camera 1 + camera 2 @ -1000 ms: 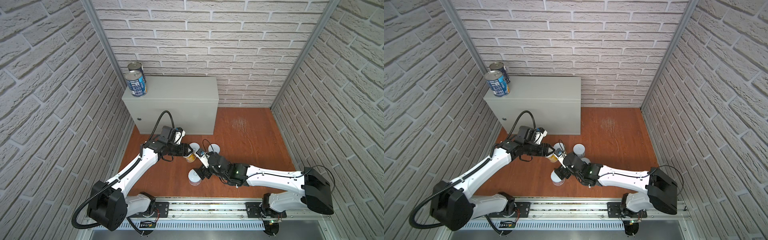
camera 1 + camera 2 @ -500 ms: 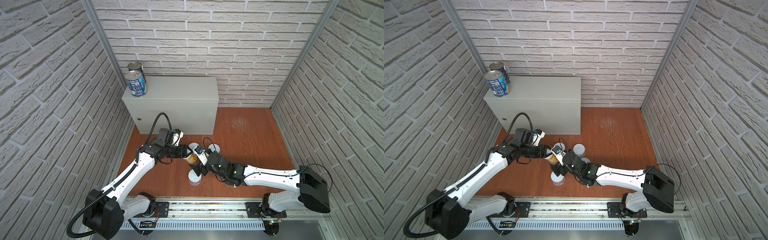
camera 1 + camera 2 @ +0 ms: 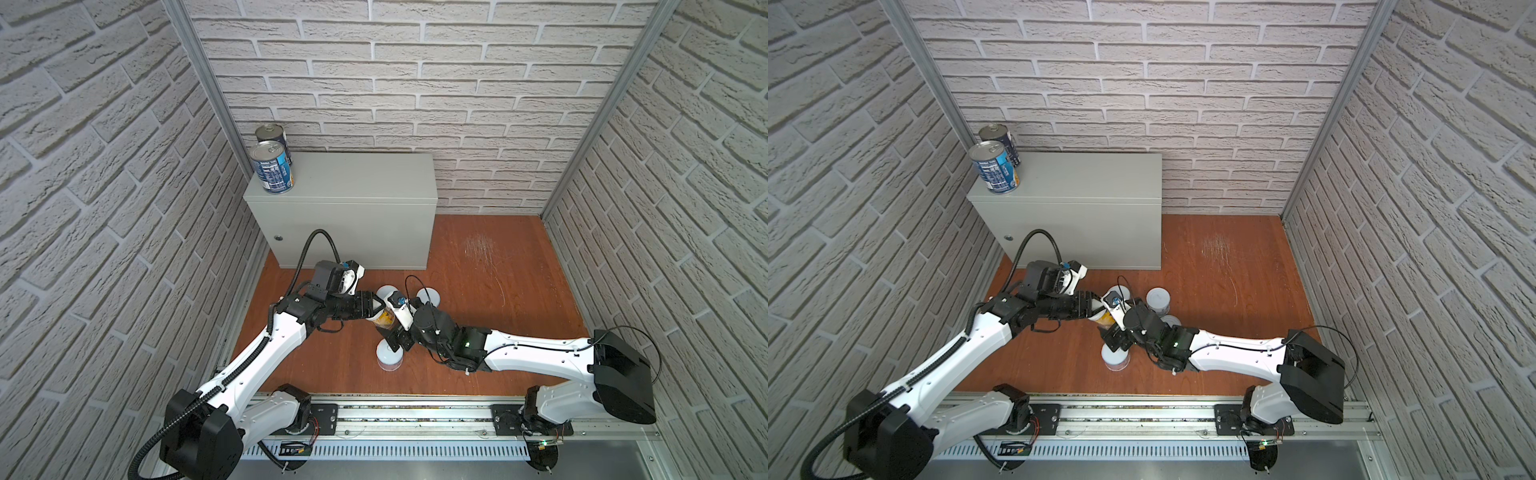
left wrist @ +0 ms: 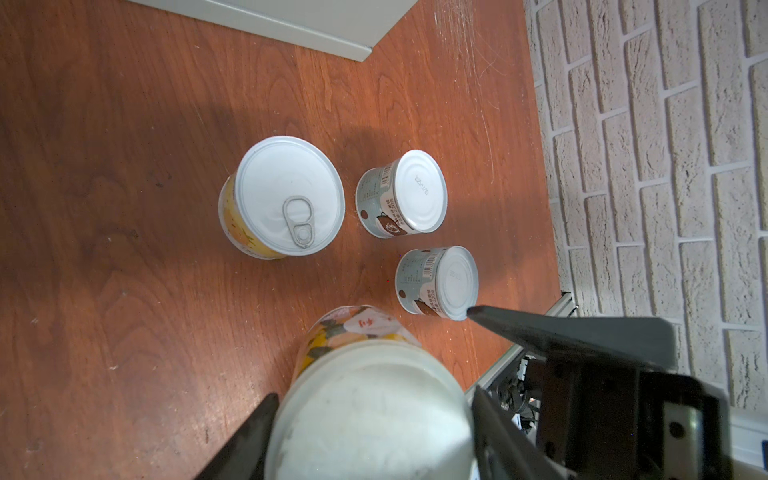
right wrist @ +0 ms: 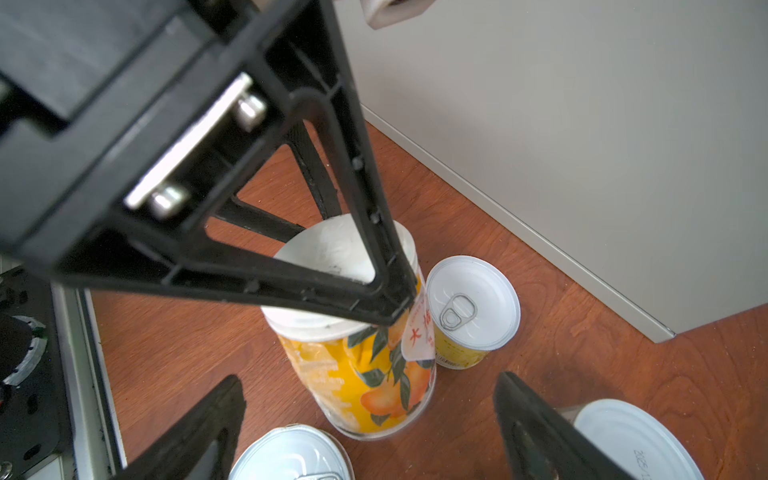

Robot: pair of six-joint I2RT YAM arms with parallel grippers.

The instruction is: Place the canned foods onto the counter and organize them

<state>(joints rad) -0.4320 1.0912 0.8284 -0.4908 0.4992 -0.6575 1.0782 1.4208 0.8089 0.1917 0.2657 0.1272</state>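
Before the counter point(image 3: 353, 199) — left hand point(image 3: 378, 310) clasps yellow can's point(image 5: 361, 374) top.

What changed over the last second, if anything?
Little. The left gripper, shut on the yellow-labelled can, drew slightly back toward the rail. The open right gripper slid slightly left toward that can. Nothing was grasped or released. The front blue can and rear blue can on the counter, the pull-tab can, both grey-labelled cans and the rail-side can stayed put.
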